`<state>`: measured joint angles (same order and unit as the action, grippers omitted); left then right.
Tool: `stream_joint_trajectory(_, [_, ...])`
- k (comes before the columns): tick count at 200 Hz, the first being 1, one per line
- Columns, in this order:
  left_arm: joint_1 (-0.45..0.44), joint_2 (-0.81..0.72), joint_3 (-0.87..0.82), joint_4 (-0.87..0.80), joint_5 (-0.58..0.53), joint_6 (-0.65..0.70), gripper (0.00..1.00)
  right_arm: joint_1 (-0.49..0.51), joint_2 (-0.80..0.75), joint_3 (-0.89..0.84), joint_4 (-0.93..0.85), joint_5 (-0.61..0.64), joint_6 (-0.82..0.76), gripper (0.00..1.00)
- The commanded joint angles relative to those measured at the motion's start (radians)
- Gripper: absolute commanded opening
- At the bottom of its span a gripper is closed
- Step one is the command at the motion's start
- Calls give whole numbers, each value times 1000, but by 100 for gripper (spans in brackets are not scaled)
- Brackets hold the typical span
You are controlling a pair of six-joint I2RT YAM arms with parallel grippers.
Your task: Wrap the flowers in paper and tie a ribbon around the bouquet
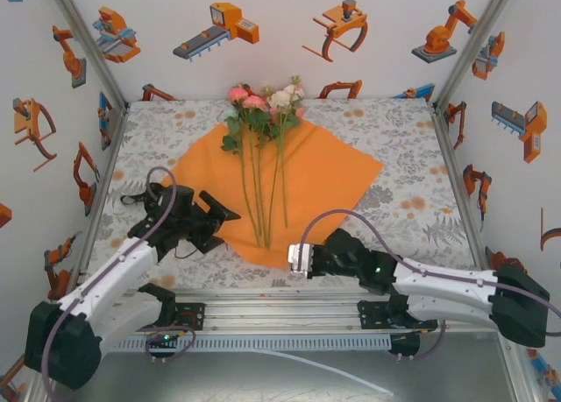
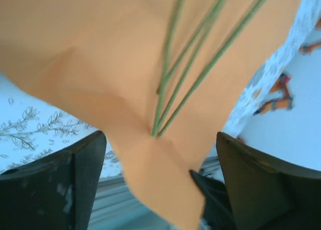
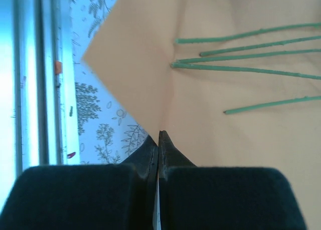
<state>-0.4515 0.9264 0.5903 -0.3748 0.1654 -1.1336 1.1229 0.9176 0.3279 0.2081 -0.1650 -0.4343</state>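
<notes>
On the floral bench (image 1: 412,201), the flowers (image 1: 263,104) lie diagonally across the paper (image 1: 324,174), ready for rolling; the right pincer (image 3: 159,140) grasps the paper's edge, and the left pincer (image 1: 226,216) is released.

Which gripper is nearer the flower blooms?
Left. The left gripper, open, sits at the paper's left near edge beside the stems, closer to the blooms; the right gripper, shut on the paper's near corner, lies past the stem ends.

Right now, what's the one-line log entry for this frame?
flowers: lying on orange paper | left gripper: open, at paper's near-left edge | right gripper: shut, at paper's near edge
</notes>
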Motion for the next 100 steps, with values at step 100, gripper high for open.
stream_joint_trajectory(100, [-411,-86,154,29,114,884,99,-230,98,203,-70,-122,435,0])
